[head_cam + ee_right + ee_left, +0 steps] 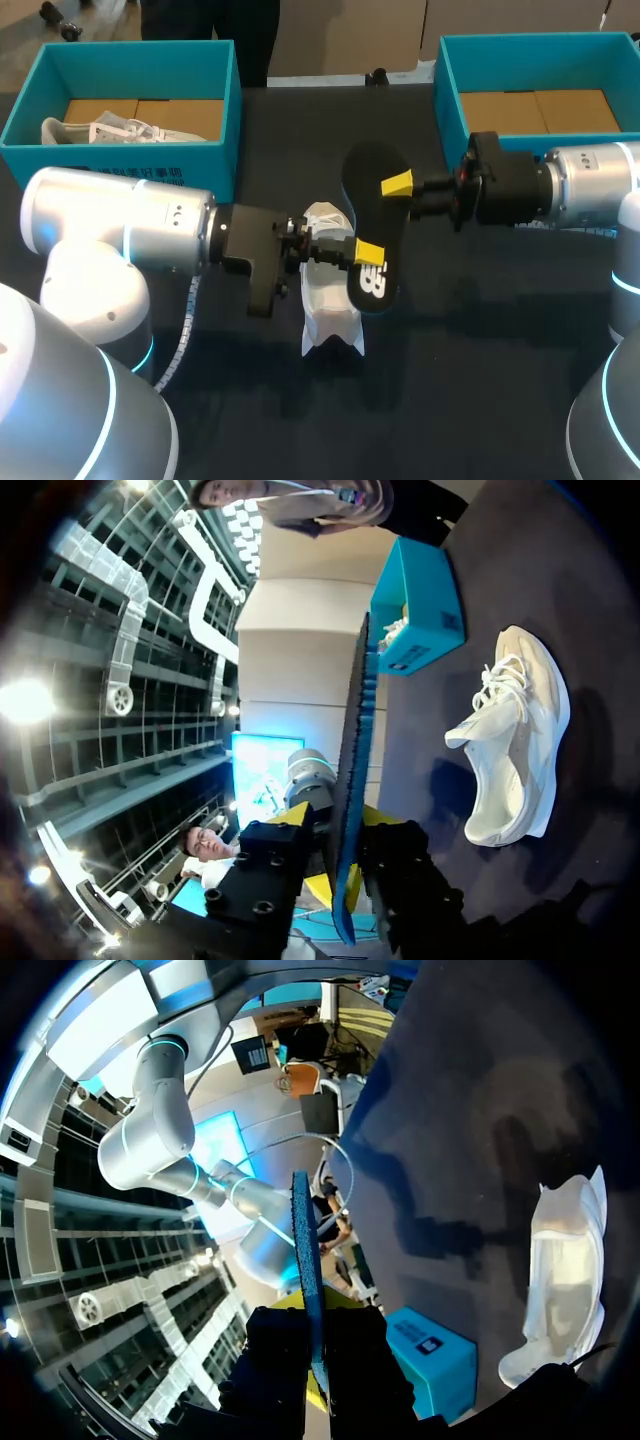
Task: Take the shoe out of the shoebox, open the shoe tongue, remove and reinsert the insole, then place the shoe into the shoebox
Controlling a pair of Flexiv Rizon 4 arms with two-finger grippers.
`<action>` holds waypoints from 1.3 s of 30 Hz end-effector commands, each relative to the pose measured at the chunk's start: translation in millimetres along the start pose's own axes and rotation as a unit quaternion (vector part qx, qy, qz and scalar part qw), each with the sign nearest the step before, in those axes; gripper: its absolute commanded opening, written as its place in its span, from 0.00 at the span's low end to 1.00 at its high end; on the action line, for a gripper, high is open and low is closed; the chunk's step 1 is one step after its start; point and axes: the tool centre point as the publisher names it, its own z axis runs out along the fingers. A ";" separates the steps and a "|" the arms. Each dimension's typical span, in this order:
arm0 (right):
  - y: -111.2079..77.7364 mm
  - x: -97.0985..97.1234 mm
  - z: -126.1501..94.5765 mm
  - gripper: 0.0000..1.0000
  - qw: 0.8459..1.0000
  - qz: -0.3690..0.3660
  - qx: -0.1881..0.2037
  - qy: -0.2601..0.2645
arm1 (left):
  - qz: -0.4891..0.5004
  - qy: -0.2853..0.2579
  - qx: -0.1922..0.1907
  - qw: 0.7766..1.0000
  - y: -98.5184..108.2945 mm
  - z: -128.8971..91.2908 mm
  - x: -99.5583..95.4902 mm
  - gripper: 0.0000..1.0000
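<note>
The insole [372, 215] is out of the shoe [328, 300] and hangs in the air above the middle of the tabletop [480, 330], held between our two arms. Our left gripper [362, 252] pinches its nearer end, where the print is. Our right gripper [400, 186] pinches its side edge closer to the far end. In both wrist views the insole runs edge-on between the fingers, with a finger pressed on each face.

The shoe is white and low-cut with white laces, and it sits on the tabletop just under and beside the insole, touched by neither gripper. From the left wrist view its mouth looks wide open, so we judge the tongue is already pulled back.

We judge the task about halfway done: the shoe is out, the tongue is open and the insole is removed. We still have to slide the insole back in and put the shoe in its box.

The right box [530, 45], at the far right corner, shows only a bare cardboard floor and is likely where the shoe goes. The left box [130, 60], at the far left corner, holds a second shoe [110, 130], also white.
</note>
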 end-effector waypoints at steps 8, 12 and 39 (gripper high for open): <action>0.7 -5.4 0.2 0.00 1.000 0.002 -0.002 0.000 | -0.009 0.004 -0.007 1.000 -4.4 1.4 -1.2 0.00; 1.4 -8.4 -0.7 0.00 1.000 0.004 -0.004 0.001 | -0.019 0.010 -0.005 1.000 -4.3 -3.2 0.9 1.00; 5.6 -37.5 -0.7 0.00 0.999 0.035 -0.008 -0.006 | -0.088 0.191 -0.012 0.978 26.5 -49.3 1.2 1.00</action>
